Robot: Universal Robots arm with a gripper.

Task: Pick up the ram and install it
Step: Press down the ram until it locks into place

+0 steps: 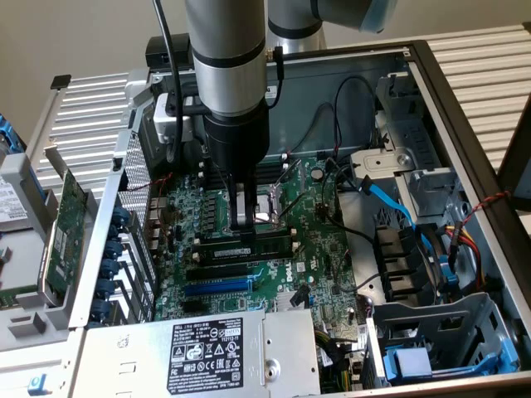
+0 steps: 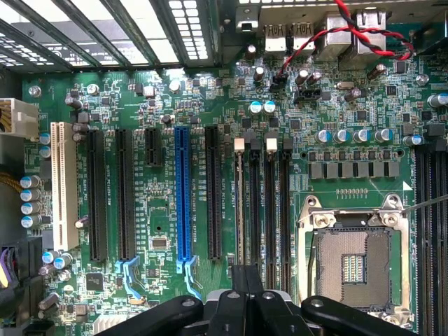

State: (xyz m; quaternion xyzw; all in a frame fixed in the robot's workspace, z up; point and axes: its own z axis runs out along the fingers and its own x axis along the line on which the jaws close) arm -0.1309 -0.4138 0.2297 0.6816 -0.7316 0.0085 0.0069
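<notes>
The ram [image 1: 245, 247] is a long green stick with black chips. It stands on edge in a memory slot of the motherboard [image 1: 323, 240], just in front of the CPU socket [image 1: 270, 207]. My gripper [image 1: 242, 227] hangs straight down over the ram's middle with its fingers shut together. The tips sit at the ram's top edge, and I cannot tell whether they touch it. In the wrist view the ram [image 2: 240, 210] appears edge-on as a thin strip in the outermost of the memory slots [image 2: 269, 210]. It runs under my shut gripper [image 2: 246, 280].
The computer case [image 1: 465, 133] is open. A power supply [image 1: 207, 348] lies at the front, drive bays and blue and red cables [image 1: 398, 207] at the exterior view's right, and a green expansion card [image 1: 66, 240] outside the case at its left. Black and blue expansion slots [image 2: 182, 196] flank the memory slots.
</notes>
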